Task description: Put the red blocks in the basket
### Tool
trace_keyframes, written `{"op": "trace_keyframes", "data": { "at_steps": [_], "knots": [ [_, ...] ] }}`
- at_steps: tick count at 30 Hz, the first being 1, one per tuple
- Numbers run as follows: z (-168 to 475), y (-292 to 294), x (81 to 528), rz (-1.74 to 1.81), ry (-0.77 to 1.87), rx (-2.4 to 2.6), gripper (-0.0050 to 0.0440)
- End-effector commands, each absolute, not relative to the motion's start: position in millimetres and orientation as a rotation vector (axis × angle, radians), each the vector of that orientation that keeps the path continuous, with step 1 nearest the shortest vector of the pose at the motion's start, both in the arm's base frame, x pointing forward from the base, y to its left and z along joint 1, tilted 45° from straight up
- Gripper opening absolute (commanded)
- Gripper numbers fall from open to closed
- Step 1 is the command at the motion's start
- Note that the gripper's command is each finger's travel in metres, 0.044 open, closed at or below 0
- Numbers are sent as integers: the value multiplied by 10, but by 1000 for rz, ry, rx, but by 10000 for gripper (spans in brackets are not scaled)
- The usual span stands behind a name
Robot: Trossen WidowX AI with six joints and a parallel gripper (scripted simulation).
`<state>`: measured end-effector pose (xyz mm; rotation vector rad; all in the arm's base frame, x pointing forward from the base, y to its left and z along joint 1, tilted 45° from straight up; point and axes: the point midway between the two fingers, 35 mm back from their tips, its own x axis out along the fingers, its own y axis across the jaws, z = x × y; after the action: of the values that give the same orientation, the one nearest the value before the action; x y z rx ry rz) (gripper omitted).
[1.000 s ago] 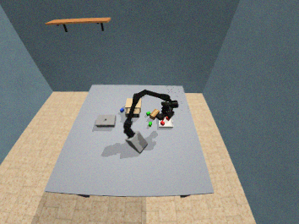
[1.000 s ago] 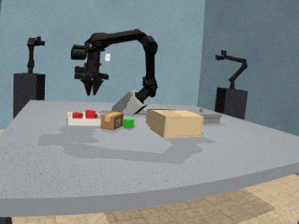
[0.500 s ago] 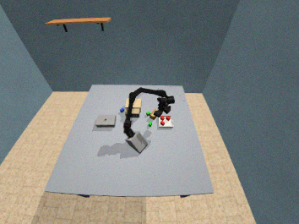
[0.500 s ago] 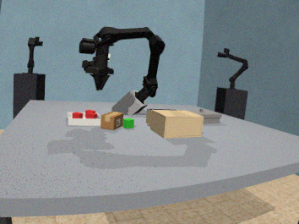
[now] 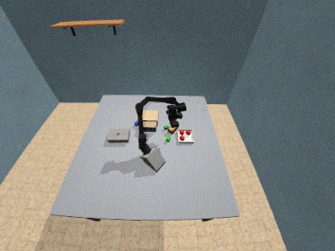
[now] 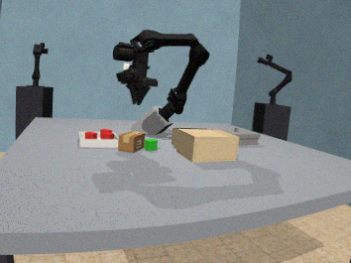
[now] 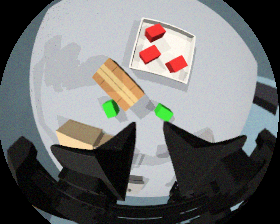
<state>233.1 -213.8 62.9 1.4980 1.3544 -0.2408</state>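
Note:
The white basket (image 5: 190, 138) (image 6: 99, 143) (image 7: 159, 76) stands upright on the table. Three red blocks lie in it: one red block (image 5: 182, 132) (image 7: 155, 32), another red block (image 5: 182, 137) (image 7: 150, 54) and a third red block (image 5: 188, 132) (image 7: 176, 64). My gripper (image 5: 174, 124) (image 6: 137, 102) (image 7: 149, 125) is partly open, with nothing between the fingers. It hangs above the table beside the basket, over the small brown carton's side. A beige drawer unit (image 5: 149, 116) (image 6: 213, 147) (image 7: 80, 134) stands further off; how far its drawer is open is unclear. The grey lidded box (image 5: 118, 134) (image 6: 245, 136) looks shut.
The brown carton (image 5: 172, 129) (image 6: 131, 142) (image 7: 119, 84) stands near the basket. One green block (image 5: 166, 127) (image 7: 110, 108) and another green block (image 5: 167, 138) (image 7: 163, 112) lie beside it. A blue block (image 5: 136, 123) lies by the drawer unit. A tilted grey block (image 5: 154, 160) is at the arm's foot.

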Motion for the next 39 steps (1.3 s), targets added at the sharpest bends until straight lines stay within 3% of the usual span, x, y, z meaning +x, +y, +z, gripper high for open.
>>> {"op": "trace_keyframes", "data": {
  "at_steps": [1, 17, 22, 28, 39],
  "knots": [
    [914, -1854, 2342, -30, 1322, 1238, 148],
    [1212, -1456, 2284, 503, 1130, 474, 148],
    [1434, -1057, 2171, 678, 1020, 184, 148],
    [1434, -1057, 2171, 788, 934, -13, 148],
    [1621, -493, 1916, 1080, 615, -613, 148]
  ]
}}
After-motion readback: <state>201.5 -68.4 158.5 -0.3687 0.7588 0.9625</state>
